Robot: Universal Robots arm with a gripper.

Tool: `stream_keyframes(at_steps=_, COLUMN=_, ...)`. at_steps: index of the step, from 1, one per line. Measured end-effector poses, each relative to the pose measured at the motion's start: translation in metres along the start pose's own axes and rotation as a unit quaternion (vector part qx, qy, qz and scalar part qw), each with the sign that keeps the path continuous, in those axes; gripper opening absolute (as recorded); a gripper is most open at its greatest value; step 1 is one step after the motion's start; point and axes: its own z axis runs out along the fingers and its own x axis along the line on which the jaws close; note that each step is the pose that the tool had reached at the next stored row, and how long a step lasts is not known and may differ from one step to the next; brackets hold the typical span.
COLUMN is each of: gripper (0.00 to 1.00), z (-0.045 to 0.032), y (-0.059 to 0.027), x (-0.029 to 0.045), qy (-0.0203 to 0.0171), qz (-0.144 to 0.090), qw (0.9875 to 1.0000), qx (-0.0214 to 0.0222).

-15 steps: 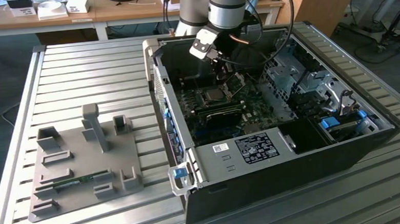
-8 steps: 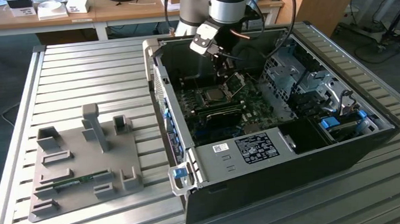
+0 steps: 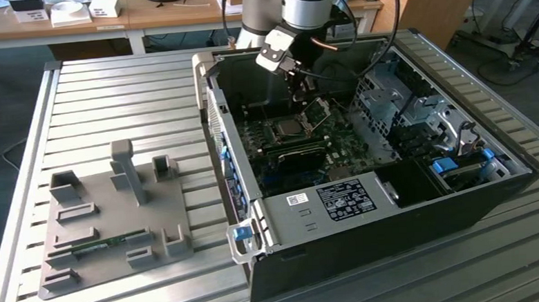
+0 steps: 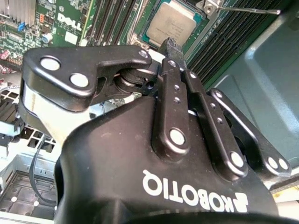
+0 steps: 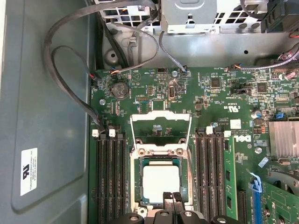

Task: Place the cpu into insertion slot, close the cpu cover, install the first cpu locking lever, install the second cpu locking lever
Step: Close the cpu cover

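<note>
First wrist view: cpu lay flat in insertion slot, silver top up, apparently seated. Cpu cover stood raised on hinge beyond chip, window empty, likely up to give access to socket. Gripper hung just over chip's edge opposite hinge; fingertips pressed together, nothing pinched, probably forming one narrow pusher. Green motherboard around, inside open computer case.

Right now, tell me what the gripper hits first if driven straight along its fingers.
Probably the cpu, seated in the insertion slot: the gripper hangs over its edge. Depth is hard to judge.
</note>
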Motion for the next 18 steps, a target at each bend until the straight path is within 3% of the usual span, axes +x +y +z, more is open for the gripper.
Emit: stream_keyframes(at_steps=18, gripper=0.11, z=-0.0017, y=0.0031, x=0.0001, qy=0.0000, qz=0.000, qw=1.0000, qx=0.0000)
